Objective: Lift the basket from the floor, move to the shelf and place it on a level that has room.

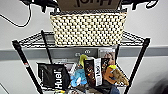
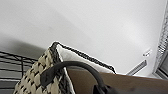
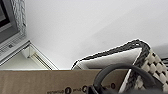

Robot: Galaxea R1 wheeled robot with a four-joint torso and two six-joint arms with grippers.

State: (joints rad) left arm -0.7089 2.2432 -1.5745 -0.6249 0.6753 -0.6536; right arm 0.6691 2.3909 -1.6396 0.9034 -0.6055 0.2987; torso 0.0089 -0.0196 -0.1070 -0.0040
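Head view: basket (image 1: 88, 28) at the top level (image 1: 37, 40) of the shelf (image 1: 22, 58), base apparently on or just above the wire grid (contact not clear), brown box (image 1: 88, 3) standing inside it. Lower tier crowded with a black Huel bag (image 1: 53, 76) and other packets. Dark arm parts at both upper corners; state of either tool impossible to tell here.

Left wrist view: woven corner of the basket, dark braided rim and black loop handle (image 2: 75, 66) close up, box edge beside it. Tool grip on the handle not visible, so cannot tell.

Right wrist view: other loop handle (image 3: 120, 71) and printed box side; again cannot tell.

Risk, as a judgement: basket too near the front edge, tipping forward on release under the box's weight; a snagged handle dragging basket or wheeled shelf.
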